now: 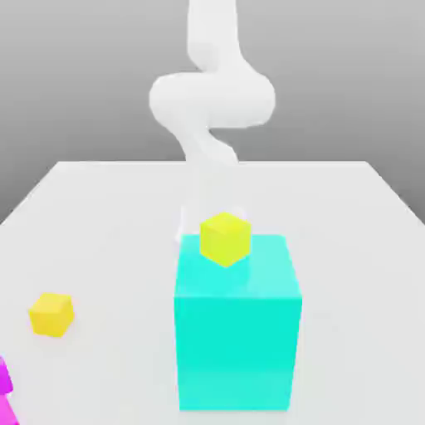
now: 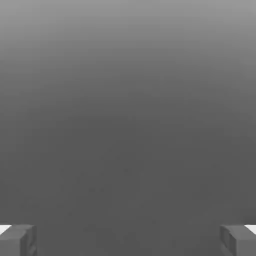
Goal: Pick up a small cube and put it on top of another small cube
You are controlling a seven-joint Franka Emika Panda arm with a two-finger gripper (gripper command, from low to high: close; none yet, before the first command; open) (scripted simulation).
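With your pincer (image 2: 128, 240) spread wide and empty, descend squarely over the loose yellow cube (image 1: 51, 314) on the table (image 1: 349, 216) (well apart from the cyan block (image 1: 238, 332)).

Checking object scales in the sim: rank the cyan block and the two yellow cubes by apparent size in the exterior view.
1. Cyan block, by far the largest.
2. Yellow cube by the block's top.
3. Yellow cube on the table, at the exterior view's left.
The two yellow cubes look nearly alike; the small difference may just be viewing distance, so treat that order as unsure.
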